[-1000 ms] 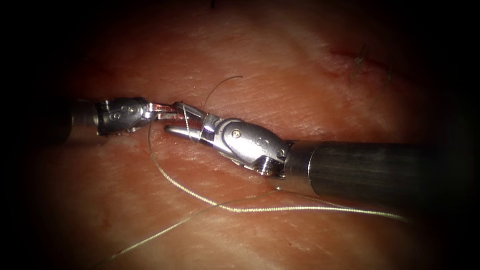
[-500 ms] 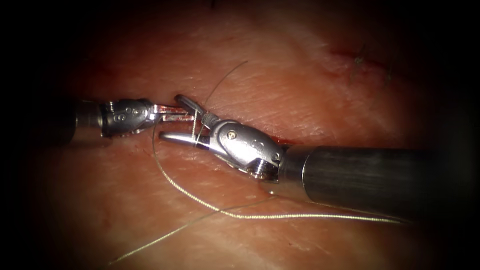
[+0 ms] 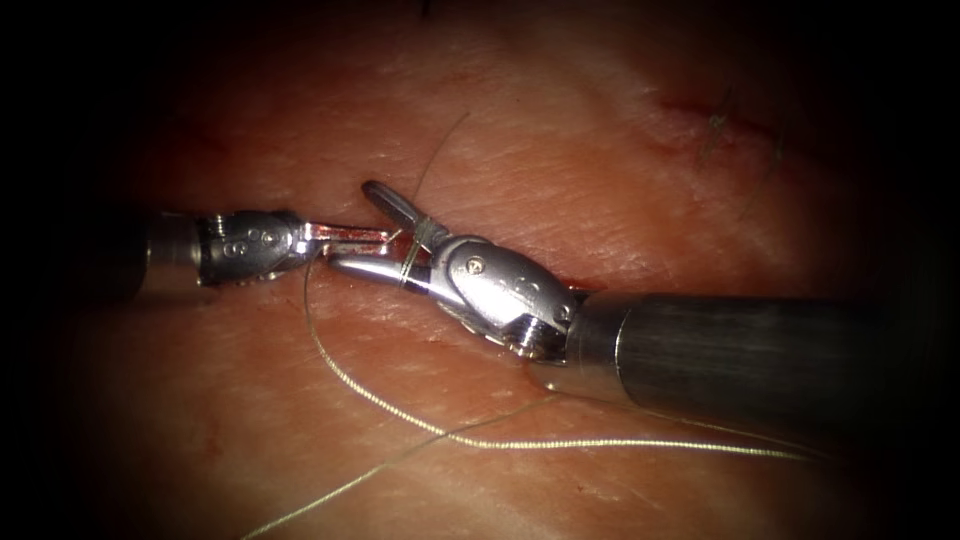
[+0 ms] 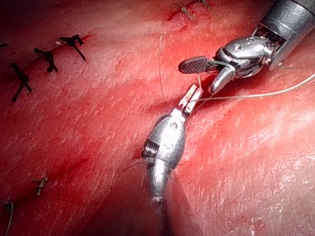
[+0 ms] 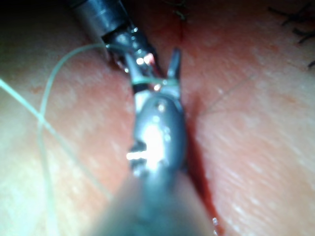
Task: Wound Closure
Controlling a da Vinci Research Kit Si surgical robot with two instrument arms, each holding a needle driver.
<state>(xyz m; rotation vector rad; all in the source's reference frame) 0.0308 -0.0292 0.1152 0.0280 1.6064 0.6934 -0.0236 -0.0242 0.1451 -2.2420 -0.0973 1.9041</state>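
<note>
While a second ago the right gripper (image 3: 385, 228) was less open, the endoscope view now shows its open jaws spread wider, pale fine thread (image 3: 520, 443) wrapped around them, so a loop appears to be forming. The left gripper (image 3: 372, 234), closed on the thread, reaches between them over the reddish, glistening pork tissue (image 3: 560, 150). No needle is visible. From the left wrist, the same grip (image 4: 191, 101) appears. From the right wrist, thread crosses the spread jaws (image 5: 153, 66).
</note>
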